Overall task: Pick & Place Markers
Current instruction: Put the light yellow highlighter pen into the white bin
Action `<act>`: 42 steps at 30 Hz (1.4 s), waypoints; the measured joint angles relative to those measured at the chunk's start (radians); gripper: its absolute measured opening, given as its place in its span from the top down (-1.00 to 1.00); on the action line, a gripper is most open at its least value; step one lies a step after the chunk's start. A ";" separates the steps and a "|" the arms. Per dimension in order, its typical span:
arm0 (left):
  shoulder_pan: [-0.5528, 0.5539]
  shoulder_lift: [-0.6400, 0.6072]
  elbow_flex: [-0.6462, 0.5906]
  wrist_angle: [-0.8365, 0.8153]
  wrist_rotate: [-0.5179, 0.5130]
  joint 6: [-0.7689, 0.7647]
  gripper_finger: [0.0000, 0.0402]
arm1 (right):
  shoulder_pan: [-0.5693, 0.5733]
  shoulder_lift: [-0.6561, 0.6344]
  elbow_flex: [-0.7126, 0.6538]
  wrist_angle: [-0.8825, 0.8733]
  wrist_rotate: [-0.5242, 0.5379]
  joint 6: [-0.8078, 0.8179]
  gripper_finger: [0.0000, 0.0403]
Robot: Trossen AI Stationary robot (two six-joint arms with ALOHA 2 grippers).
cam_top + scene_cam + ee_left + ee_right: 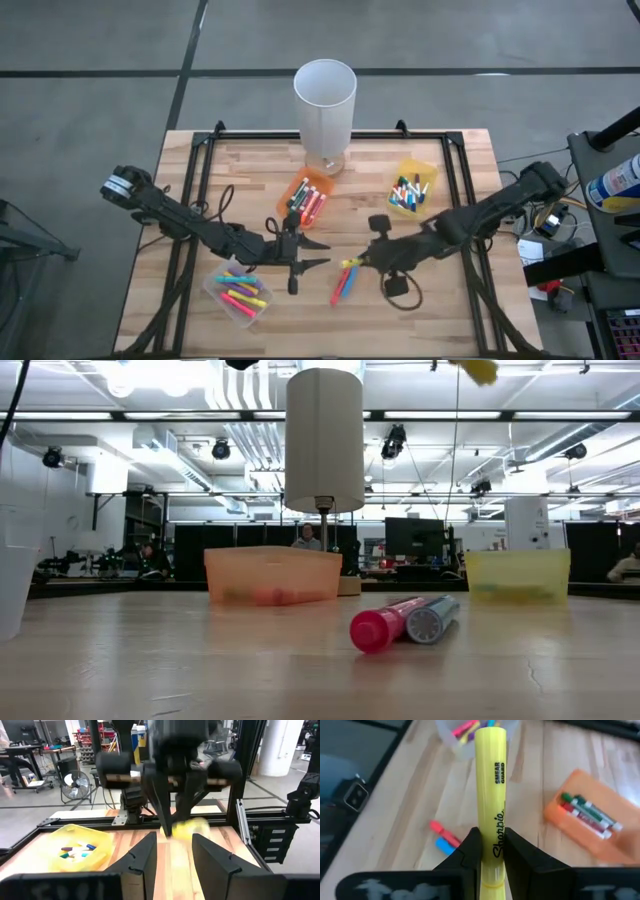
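Yellow marker (490,795) clamped in right hand (490,851); left hand (172,852) apparently open, empty.

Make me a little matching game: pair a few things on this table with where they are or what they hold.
Things:
1. yellow marker
2. orange bin
3. yellow bin
4. pink marker

Places:
A. lying loose on the table beside a blue one
B. clamped in the right claw
C. holds red and green pens
D. holds blue and white pens

Pairs: 1-B, 2-C, 3-D, 4-A

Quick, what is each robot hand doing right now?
Left gripper: open, holding nothing.
Right gripper: shut on the yellow marker.
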 joint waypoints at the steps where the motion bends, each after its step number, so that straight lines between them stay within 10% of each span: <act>1: 0.000 0.000 0.000 0.000 0.000 0.005 0.41 | 0.000 -0.017 0.000 0.005 0.005 -0.005 0.75; 42: 0.003 0.002 0.000 0.038 -0.008 -0.017 0.62 | -0.100 0.062 0.000 0.316 0.035 -0.025 0.71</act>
